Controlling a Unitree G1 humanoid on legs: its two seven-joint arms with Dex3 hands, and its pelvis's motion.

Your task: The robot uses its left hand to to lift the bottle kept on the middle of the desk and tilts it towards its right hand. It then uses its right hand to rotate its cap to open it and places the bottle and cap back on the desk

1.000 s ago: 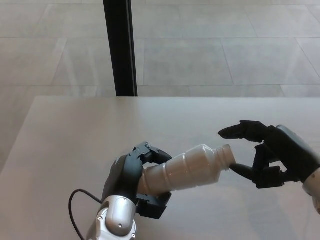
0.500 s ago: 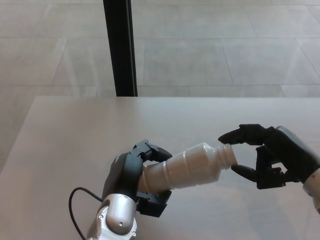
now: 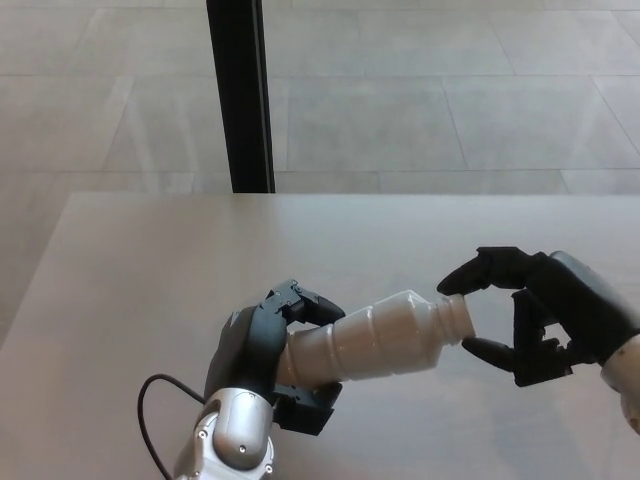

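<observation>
A white plastic bottle (image 3: 385,338) is held off the desk (image 3: 150,260), lying nearly level with its neck pointing right. My left hand (image 3: 262,352) is shut on the bottle's base end, fingers wrapped over the top. The white cap (image 3: 457,318) sits at the right tip of the bottle. My right hand (image 3: 540,315) is at the cap, nearly shut. Its upper fingers (image 3: 465,278) arch just over the cap and its thumb (image 3: 485,350) lies just below it. I cannot tell whether either touches the cap.
A black vertical post (image 3: 240,95) stands behind the desk's far edge. A black cable (image 3: 150,420) loops beside my left wrist. Tiled floor lies beyond the desk.
My right hand's upper fingers have dropped closer to the cap and the thumb has shifted slightly lower and right. The bottle has tilted a touch lower in my left hand.
</observation>
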